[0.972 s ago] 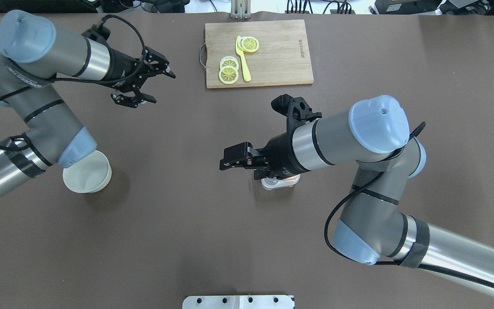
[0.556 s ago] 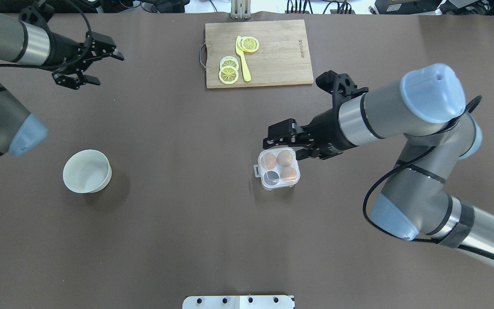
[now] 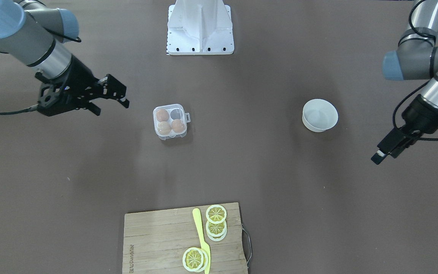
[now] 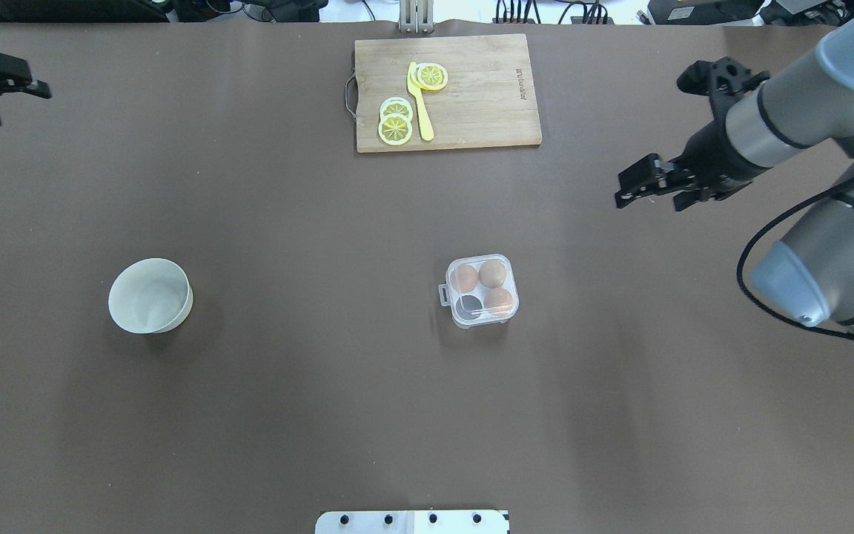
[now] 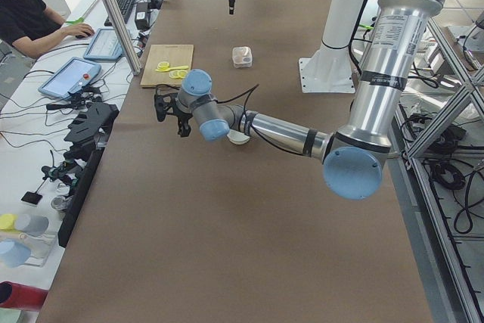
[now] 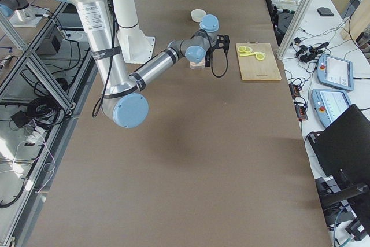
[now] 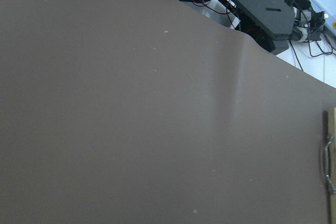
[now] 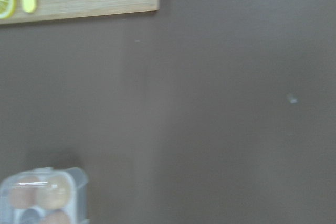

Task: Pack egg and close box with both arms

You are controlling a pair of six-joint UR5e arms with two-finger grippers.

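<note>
The clear box [image 4: 481,291] stands mid-table with its lid down and its tab on the left. It also shows in the front view [image 3: 169,121] and the right wrist view [image 8: 42,198]. It holds three brownish eggs, one an orange-brown egg [image 4: 500,299]; the fourth cell shows none. My right gripper [image 4: 646,202] is open and empty, raised far to the right of the box; in the front view [image 3: 112,107] it is on the left. My left gripper [image 4: 21,105] is open and empty at the far left table edge.
A white bowl [image 4: 150,295] stands at the left. A wooden cutting board [image 4: 448,93] with lemon slices and a yellow knife [image 4: 419,104] lies at the far edge. The robot's white base [image 3: 200,26] is at the near edge.
Both arms drew away outward. The right gripper left its place over the box and moved right and farther back. The left gripper moved to the table's left edge. The box stayed put.
</note>
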